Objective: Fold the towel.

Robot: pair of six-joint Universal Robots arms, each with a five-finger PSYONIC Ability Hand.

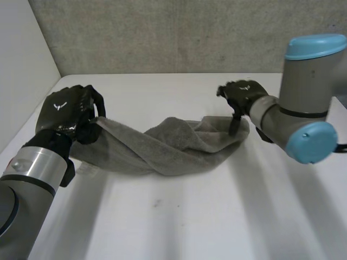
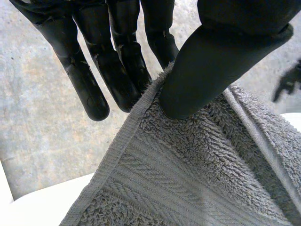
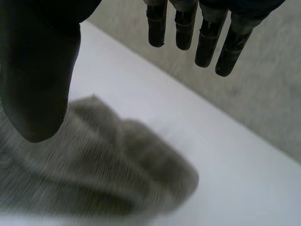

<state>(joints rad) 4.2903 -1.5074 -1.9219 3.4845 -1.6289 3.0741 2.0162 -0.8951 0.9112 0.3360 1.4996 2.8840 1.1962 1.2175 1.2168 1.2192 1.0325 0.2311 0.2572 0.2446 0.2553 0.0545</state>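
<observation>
Grey towel (image 1: 173, 146) is seen bunched on the desk (image 1: 217, 216), one end pinched by the left hand (image 1: 65, 108), the other left ungripped under the spread right hand (image 1: 244, 93); no fold is judged made.

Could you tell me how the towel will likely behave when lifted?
Probably floppy: the towel lies twisted and bunched. Its looped pile looks grippy, so the left hand's pinch on its hem likely won't slip.
</observation>
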